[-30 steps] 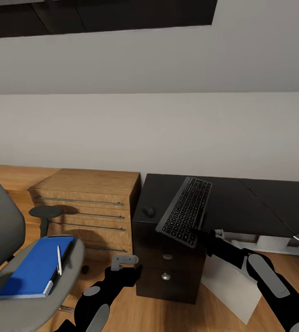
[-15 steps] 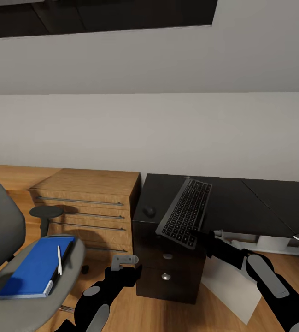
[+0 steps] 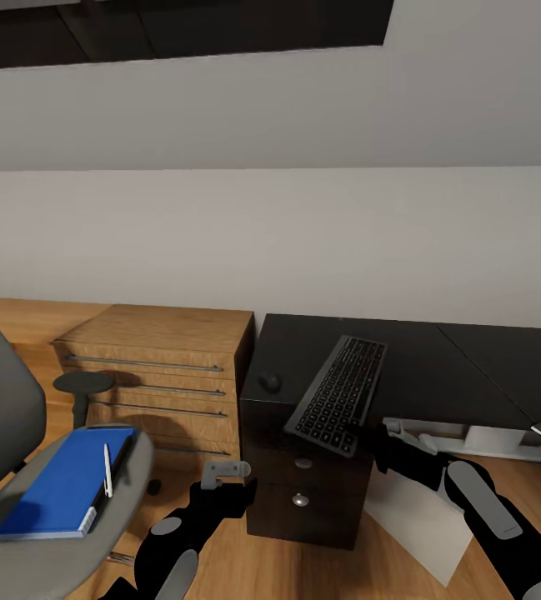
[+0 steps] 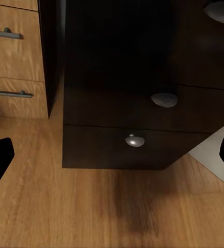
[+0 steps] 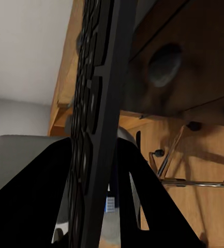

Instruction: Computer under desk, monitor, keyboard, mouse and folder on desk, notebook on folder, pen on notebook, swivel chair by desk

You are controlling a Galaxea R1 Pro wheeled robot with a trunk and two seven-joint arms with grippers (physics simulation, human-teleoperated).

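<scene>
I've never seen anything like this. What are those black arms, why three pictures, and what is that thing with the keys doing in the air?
These are simulator renders of a wheeled robot with two arms. The big picture comes from a camera on its head, looking down; the other two come from cameras on its wrists. The right pincer grips the keyboard by its near end, tilted over the glossy black desk. A small black mouse sits on the dark cabinet. The left pincer is open, holding nothing, facing that cabinet's knobs. On the grey swivel chair lies a blue folder with a white pen on it.

Pen [image 3: 107, 470] on folder [image 3: 66, 482], folder on swivel chair [image 3: 70, 533].
</scene>
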